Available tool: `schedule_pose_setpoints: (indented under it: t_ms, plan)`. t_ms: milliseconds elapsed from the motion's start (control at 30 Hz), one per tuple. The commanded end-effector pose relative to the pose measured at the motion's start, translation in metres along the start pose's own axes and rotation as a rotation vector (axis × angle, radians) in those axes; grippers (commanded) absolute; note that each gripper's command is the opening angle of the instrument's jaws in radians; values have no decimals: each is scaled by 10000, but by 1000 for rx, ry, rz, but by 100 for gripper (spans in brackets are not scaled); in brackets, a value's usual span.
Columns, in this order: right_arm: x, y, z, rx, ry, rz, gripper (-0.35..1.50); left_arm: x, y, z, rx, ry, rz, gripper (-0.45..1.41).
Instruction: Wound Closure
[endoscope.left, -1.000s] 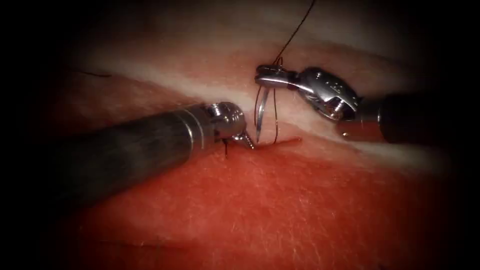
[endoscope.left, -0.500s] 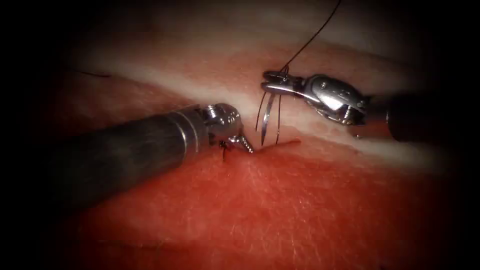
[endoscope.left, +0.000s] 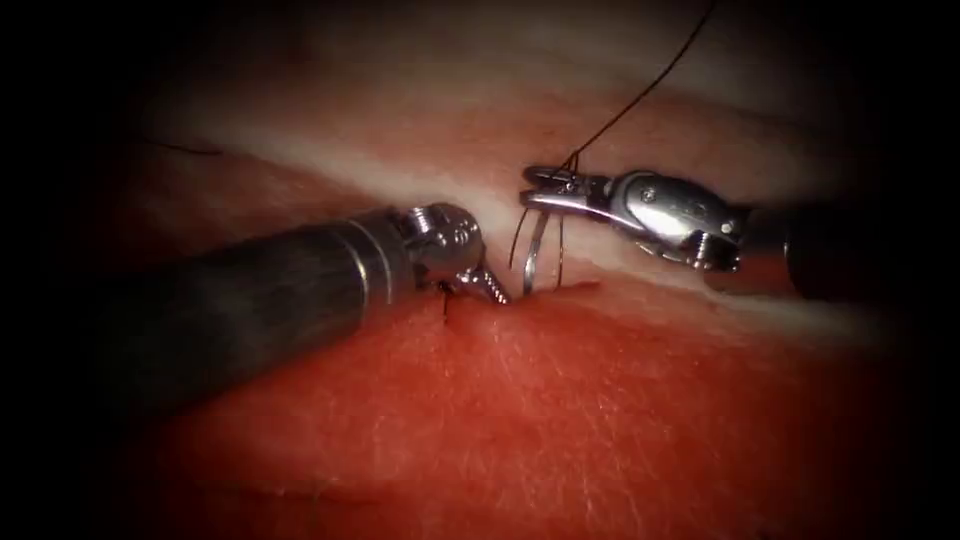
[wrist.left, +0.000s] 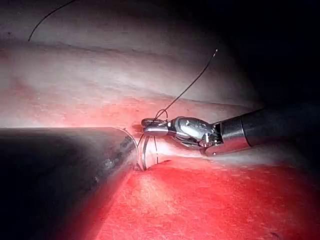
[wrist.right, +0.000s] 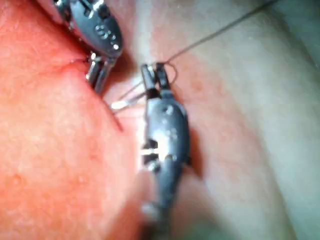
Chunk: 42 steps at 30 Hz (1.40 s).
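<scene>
My right tool (endoscope.left: 540, 188) comes in from the right with its jaws shut on the curved needle (endoscope.left: 533, 250) near its thread end. The needle hangs down from the jaws, and its tip touches the tissue (endoscope.left: 560, 420) at the left end of the cut (endoscope.left: 575, 287). Thread (endoscope.left: 640, 95) runs from the needle's tail up and to the right. My left tool (endoscope.left: 492, 290) lies just left of the needle, jaws shut, tips pressed on the tissue beside the cut. The right wrist view has the right tool (wrist.right: 152, 75), needle (wrist.right: 122, 102) and left tool (wrist.right: 97, 77).
The near tissue (endoscope.left: 480, 440) is red; a pale band of tissue (endoscope.left: 330, 160) runs behind the cut. A short dark thread end (endoscope.left: 447, 300) sticks out of the tissue under the left tool's wrist. Another thread piece (endoscope.left: 185, 148) lies far left. The left shaft (wrist.left: 60, 170) crosses the foreground.
The right tool has moved down and a little right, lowering the needle until its tip meets the tissue at the cut. The thread has swung right. The left tool has barely moved.
</scene>
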Motion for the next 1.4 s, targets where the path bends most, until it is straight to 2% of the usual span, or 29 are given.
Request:
schedule_pose_setpoints:
  t_ms: [33,200,333,433,533,667,767,900,1200,1400]
  plan:
    - [-5,1,9,0,3,0,-35,2,-5,1,5,0,6,-10]
    - [-6,2,13,15,-7,0,-35,7,8,-12,27,18,21,-10]
    - [-7,0,14,31,-17,-1,-35,12,29,-33,94,40,49,-3]
    - [-7,0,14,37,-21,-1,-35,14,38,-36,106,49,56,-5]
    - [-7,1,15,46,-28,0,-35,16,56,-29,119,56,71,-5]
    - [-7,2,14,54,-40,0,-35,17,60,-18,122,75,74,-6]
    - [-7,2,13,71,-58,1,-35,11,51,8,110,83,80,-8]
    - [-7,3,13,88,-72,2,-35,3,38,29,103,79,94,-8]
    - [-3,-1,16,118,-90,-1,-35,-14,20,48,102,92,68,-8]
    - [-2,-3,21,131,-111,46,-35,-20,28,45,97,89,72,-8]
